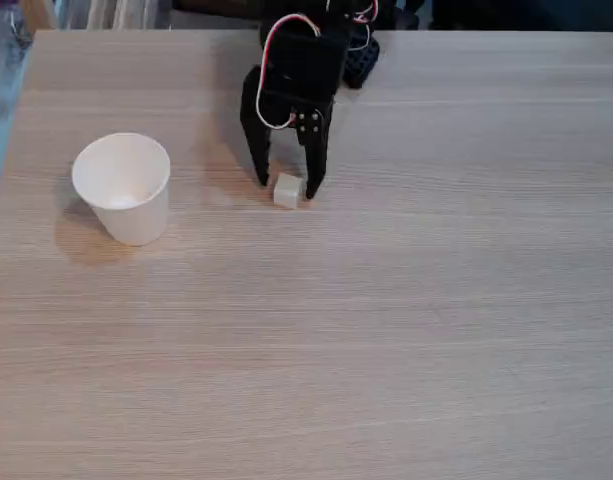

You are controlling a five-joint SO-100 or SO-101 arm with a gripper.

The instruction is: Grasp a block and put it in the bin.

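Note:
A tiny off-white block [287, 189] lies on the wooden table [386, 320], a little above the middle of the fixed view. The black gripper [287, 186] reaches down from the top edge and stands open, one fingertip on each side of the block, both tips down at the tabletop. The block sits closer to the right fingertip. The bin, a white paper cup [124, 187], stands upright to the left, well apart from the gripper, with its round mouth facing up.
The arm's black body with red and white wires [306, 60] rises at the table's far edge. The table's left edge [6, 150] runs close to the cup. Bare wood stretches across the front and right.

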